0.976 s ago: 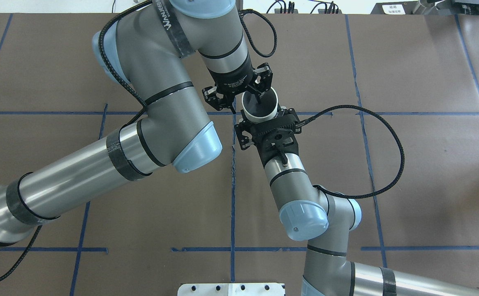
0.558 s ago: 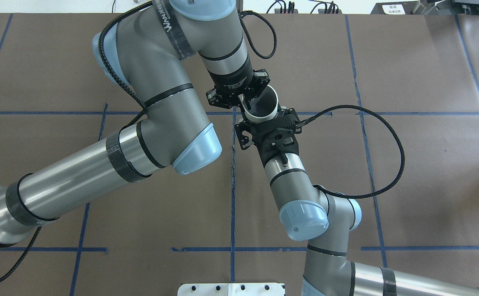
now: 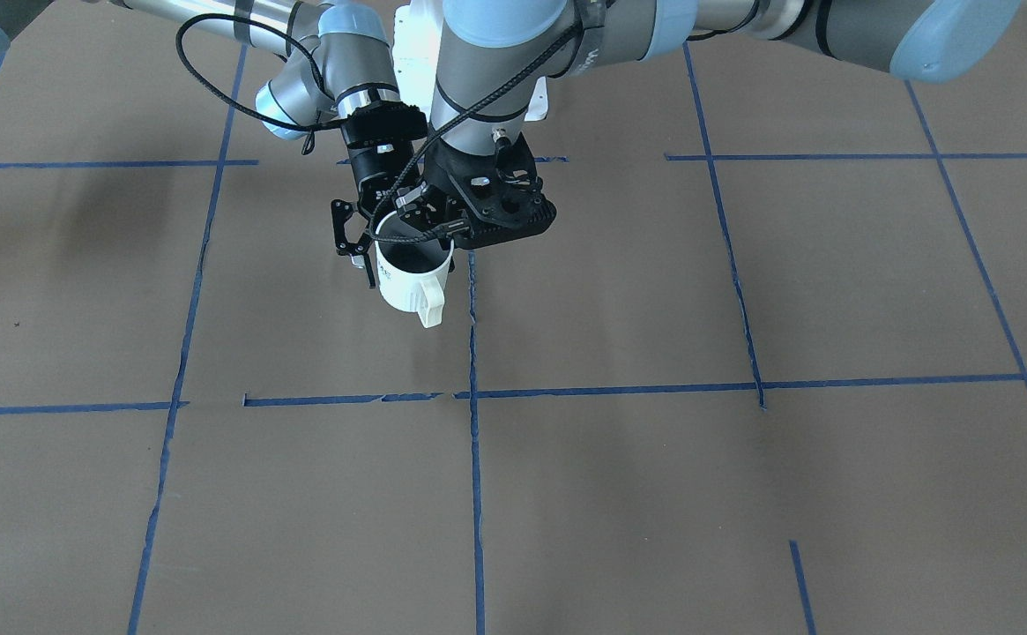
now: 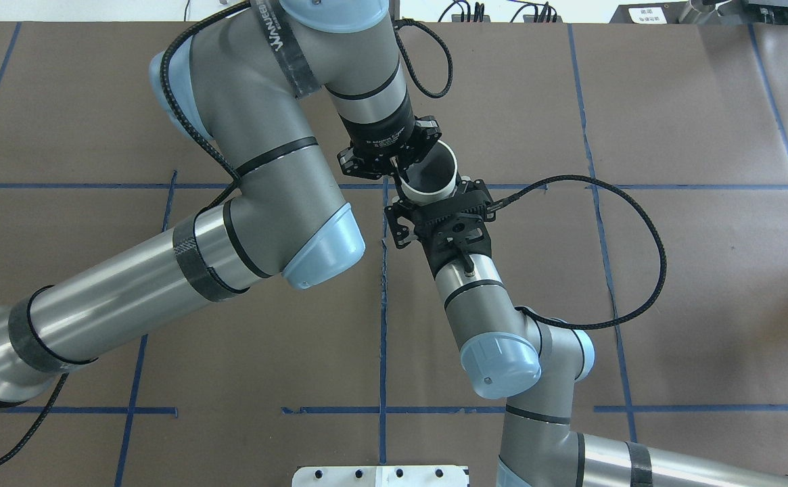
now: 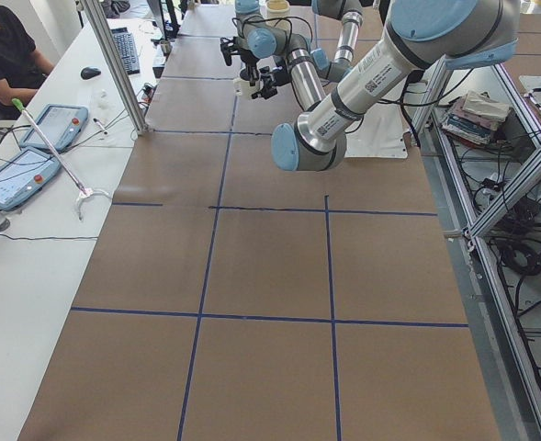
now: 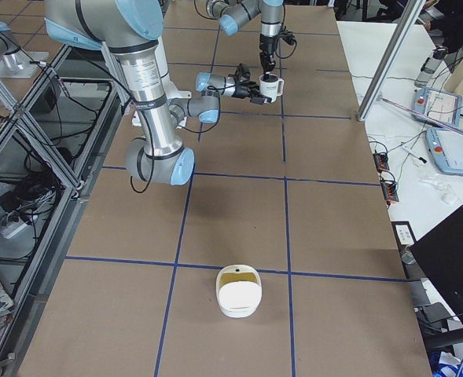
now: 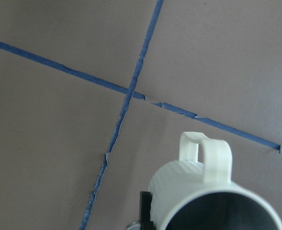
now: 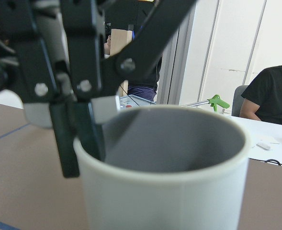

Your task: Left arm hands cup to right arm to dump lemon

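Note:
The white ribbed cup (image 4: 427, 195) hangs upright between both grippers near the table's middle, handle (image 3: 429, 304) toward the operators' side. My left gripper (image 4: 402, 174) comes from above and is shut on the rim, one finger inside and one outside, as the right wrist view (image 8: 85, 143) shows. My right gripper (image 4: 434, 201) reaches in level from the side and is opening to let go of the cup, with one finger (image 3: 364, 263) showing beside it. The grey inside of the cup (image 8: 179, 143) looks empty. No lemon shows in the cup.
A white bowl (image 6: 239, 292) with a yellowish patch inside sits on the brown table (image 6: 333, 236) toward its right end. Blue tape lines (image 4: 383, 304) cross the surface. Operators sit along the far side (image 5: 4, 50) with tablets (image 5: 54, 124).
My left gripper, open a second ago with one finger inside the cup, has shut on the rim. The cup and the right arm have stayed in place.

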Controlling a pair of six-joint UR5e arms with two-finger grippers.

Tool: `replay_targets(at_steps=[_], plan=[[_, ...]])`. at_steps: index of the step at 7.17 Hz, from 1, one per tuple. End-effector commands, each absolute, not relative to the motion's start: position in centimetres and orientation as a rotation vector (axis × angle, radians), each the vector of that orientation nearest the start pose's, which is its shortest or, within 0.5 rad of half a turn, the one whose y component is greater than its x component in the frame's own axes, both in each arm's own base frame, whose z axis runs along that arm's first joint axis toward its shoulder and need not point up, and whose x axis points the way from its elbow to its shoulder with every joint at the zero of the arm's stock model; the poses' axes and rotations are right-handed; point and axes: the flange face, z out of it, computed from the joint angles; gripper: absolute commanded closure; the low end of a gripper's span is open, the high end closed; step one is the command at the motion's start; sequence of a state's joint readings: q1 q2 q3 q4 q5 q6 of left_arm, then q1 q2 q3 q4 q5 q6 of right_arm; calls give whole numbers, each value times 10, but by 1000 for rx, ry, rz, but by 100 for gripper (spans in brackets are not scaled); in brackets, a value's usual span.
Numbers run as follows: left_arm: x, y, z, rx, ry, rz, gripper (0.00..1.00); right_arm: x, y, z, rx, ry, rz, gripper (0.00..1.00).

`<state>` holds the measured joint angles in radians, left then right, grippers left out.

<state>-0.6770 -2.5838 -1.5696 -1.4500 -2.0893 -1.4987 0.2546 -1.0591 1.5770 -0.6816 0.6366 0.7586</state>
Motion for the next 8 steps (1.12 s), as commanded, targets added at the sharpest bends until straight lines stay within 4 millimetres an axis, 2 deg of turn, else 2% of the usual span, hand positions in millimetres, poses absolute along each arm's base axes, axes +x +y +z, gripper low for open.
replay_targets(at_steps=[1, 3, 4, 5, 6, 7, 8], plan=[[476, -498, 21, -119, 1007, -324, 100, -566, -357, 272, 1282, -677, 175, 0], [427, -509, 16, -81, 1026, -372, 100, -569, -357, 275, 1281, -666, 161, 0], [408, -507, 50, -72, 1012, -378, 100, -567, -355, 276, 1284, -667, 165, 0], [386, -487, 96, -23, 997, -284, 100, -556, -354, 273, 1282, -690, 186, 0], [360, -471, 135, 13, 983, -227, 100, -534, -348, 284, 1276, -696, 171, 0], [351, -469, 170, 39, 946, -155, 100, -524, -344, 277, 1259, -740, 160, 0], [336, -467, 205, 76, 920, -78, 100, -523, -346, 281, 1247, -742, 143, 0]])
